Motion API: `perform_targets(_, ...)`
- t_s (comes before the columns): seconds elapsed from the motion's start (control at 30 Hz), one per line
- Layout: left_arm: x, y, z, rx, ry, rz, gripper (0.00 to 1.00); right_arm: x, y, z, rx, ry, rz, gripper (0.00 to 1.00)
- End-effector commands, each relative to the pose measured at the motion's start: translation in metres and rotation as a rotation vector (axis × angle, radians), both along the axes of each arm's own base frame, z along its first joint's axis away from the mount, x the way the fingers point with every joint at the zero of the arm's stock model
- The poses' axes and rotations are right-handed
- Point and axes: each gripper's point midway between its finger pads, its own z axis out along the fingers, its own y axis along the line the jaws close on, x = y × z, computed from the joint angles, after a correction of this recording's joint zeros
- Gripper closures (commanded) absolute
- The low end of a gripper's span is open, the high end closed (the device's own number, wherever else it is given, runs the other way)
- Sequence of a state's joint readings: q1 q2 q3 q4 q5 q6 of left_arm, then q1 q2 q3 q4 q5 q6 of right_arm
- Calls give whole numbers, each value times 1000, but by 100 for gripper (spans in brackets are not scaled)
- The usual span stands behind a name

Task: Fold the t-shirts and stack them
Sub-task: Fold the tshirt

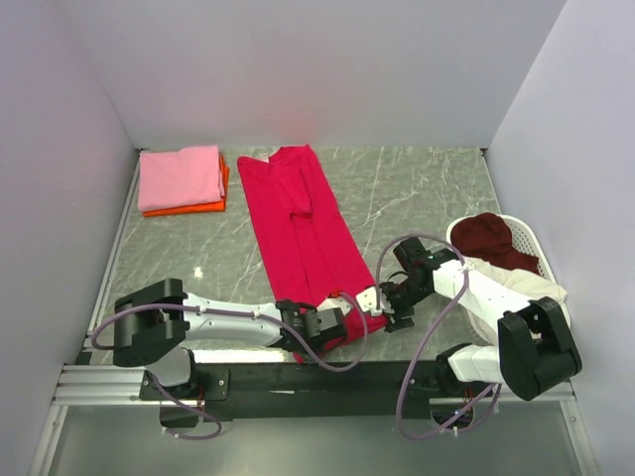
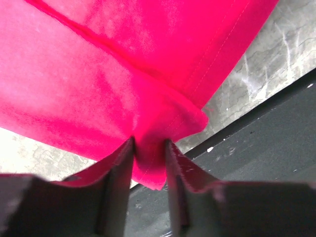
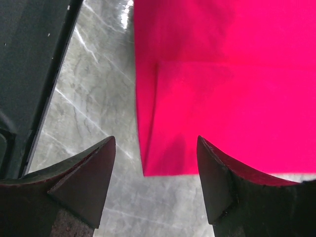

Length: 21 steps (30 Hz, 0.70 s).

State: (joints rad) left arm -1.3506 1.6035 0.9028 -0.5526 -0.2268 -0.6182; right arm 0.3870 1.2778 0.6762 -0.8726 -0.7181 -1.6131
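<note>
1. Crimson t-shirt (image 1: pixel 303 228): folded lengthwise into a long strip down the middle of the counter (image 1: pixel 427 188). Collar end sits at upper centre of the overhead frame, hem end at lower centre by the near edge.
2. Left fingers (image 2: pixel 116 173): pinching a bunched tuck of the hem, with cloth against both inner faces. Only a small fold is caught, so the bite looks shallow.
3. Right fingers (image 3: pixel 91 173): spread, nothing between them, hovering over the other hem corner. That corner lies flat, layers stacked.
4. Step in hand (judged): take both hem corners, then carry the hem towards the collar for the cross fold.
5. To do it well:
   - Right side should close low enough to catch every layer at the corner.
   - Lift both sides together at equal height, hem taut, so the strip does not skew.
   - Lay edge on edge, square.
6. Elsewhere:
   - Upper left: pink shirt (image 1: pixel 179 177) stacked on orange shirt (image 1: pixel 184 208).
   - Right: basket (image 1: pixel 526 233) holding maroon shirt (image 1: pixel 491 236) and cream shirt (image 1: pixel 526 285).
</note>
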Motion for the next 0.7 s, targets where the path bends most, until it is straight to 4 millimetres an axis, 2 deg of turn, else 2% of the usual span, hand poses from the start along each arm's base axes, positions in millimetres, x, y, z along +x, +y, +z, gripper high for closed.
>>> perform_targets(0.0, -12, 5, -16, 7, 45, 13, 67, -5, 7, -6, -15, -41, 54, 27)
perform_targets(0.13, -14, 8, -20, -7, 51, 29, 71, -1, 12, -21, -65, -115, 72, 27)
perform_targets(0.33, -16, 6, -18, -71, 58, 51, 73, 4, 4, -35, -155, -164, 52, 29)
perform_targets(0.43, -17, 3, -13, -115, 61, 53, 74, 9, 6, -38, -167, -193, 43, 37)
perform_targets(0.53, -18, 1, -10, -152, 62, 50, 74, 8, 5, -37, -172, -192, 41, 55)
perform_targets(0.57, -19, 2, -10, -161, 64, 52, 74, 8, 5, -37, -172, -190, 39, 67)
perform_targets(0.6, -18, 3, -10, -168, 66, 56, 75, 9, 6, -35, -168, -192, 35, 73)
perform_targets(0.63, -17, 3, -6, -187, 70, 63, 75, 8, 6, -34, -165, -188, 33, 100)
perform_targets(0.67, -16, 3, -6, -200, 73, 66, 75, 8, 8, -32, -157, -186, 27, 100)
